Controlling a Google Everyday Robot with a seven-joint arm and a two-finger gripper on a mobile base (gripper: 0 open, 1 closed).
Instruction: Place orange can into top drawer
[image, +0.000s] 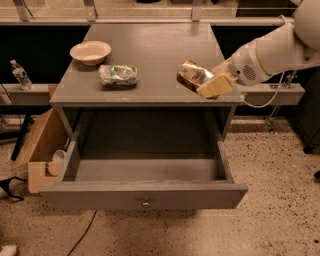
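Observation:
The orange can (191, 74) is tilted at the right front corner of the grey cabinet top (150, 45), held clear above the surface. My gripper (207, 80) comes in from the right on a white arm and is shut on the can, with a cream finger (216, 86) along its front side. The top drawer (145, 195) stands pulled fully open below, its inside bare and its round knob (146, 203) at the middle of the front panel. The can is above and behind the drawer's right rear part.
A cream bowl (90, 51) and a crushed silver, green and white can (118, 75) sit on the left of the top. A water bottle (20, 75) stands on a ledge at the left. An open cardboard box (37, 145) lies on the floor beside the drawer.

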